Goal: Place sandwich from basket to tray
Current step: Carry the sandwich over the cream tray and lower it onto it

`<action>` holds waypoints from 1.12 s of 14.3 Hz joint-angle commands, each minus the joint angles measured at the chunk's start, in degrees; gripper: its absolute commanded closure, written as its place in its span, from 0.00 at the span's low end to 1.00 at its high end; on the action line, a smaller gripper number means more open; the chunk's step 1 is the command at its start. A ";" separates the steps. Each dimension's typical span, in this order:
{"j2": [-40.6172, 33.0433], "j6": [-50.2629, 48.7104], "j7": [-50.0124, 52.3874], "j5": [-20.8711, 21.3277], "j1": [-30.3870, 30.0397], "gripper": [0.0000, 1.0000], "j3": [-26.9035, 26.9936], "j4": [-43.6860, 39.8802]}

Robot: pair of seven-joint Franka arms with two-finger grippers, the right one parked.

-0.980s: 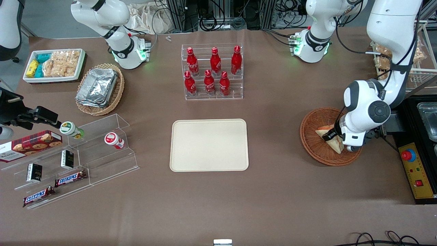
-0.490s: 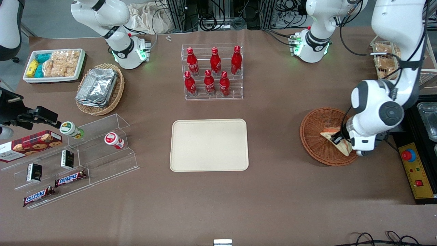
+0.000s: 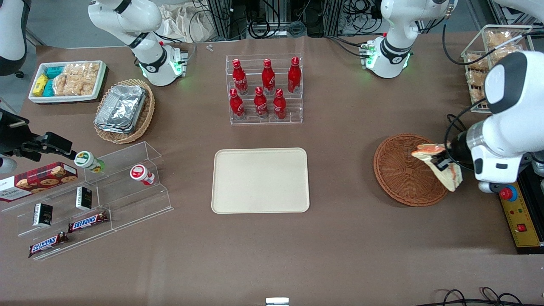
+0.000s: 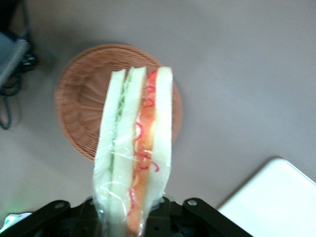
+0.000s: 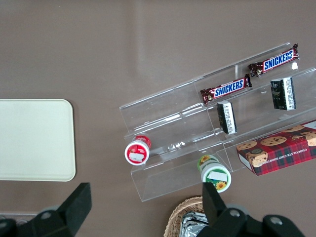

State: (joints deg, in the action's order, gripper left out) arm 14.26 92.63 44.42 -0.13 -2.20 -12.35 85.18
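A brown bench (image 3: 340,246) carried everything, with a wide bare stretch of it between the flat cream-beige rectangular plastic tray (image 3: 260,180) and the round reddish-brown woven wicker basket (image 3: 403,170), which sat well apart from the tray toward the working arm's end. The tray's whole surface was bare, its low rim unobstructed on every edge. A clear acrylic rack of red bottles (image 3: 264,89) stood farther from the front camera than the tray, apart from it.

The left arm's end effector (image 3: 444,163) hung above the basket's edge on the working arm's side. Its fingers were closed narrowly on the small triangular wedge sandwich of pale white bread (image 3: 442,170), wrapped in clear film, which was lifted clear of the wicker. In the left wrist view the sandwich (image 4: 136,148) stood on edge out of the end effector (image 4: 133,217), red-orange and green filling stripes showing, with the basket (image 4: 79,98) below it and a corner of the tray (image 4: 276,197) near.
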 commanded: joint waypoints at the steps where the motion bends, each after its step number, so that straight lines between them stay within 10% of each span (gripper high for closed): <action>1: 6.81 -0.96 -5.89 0.56 0.62 1.00 -8.28 -6.67; 4: 13.67 3.84 -6.64 0.92 1.05 1.00 -16.37 -9.15; 10: 27.46 17.03 -1.36 13.20 15.89 1.00 -16.57 -8.80; 16: 35.21 23.55 -1.10 14.10 18.46 1.00 -16.30 -7.83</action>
State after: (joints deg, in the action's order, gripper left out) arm 47.65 115.43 43.06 12.59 15.34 -28.83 79.32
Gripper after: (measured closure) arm 0.797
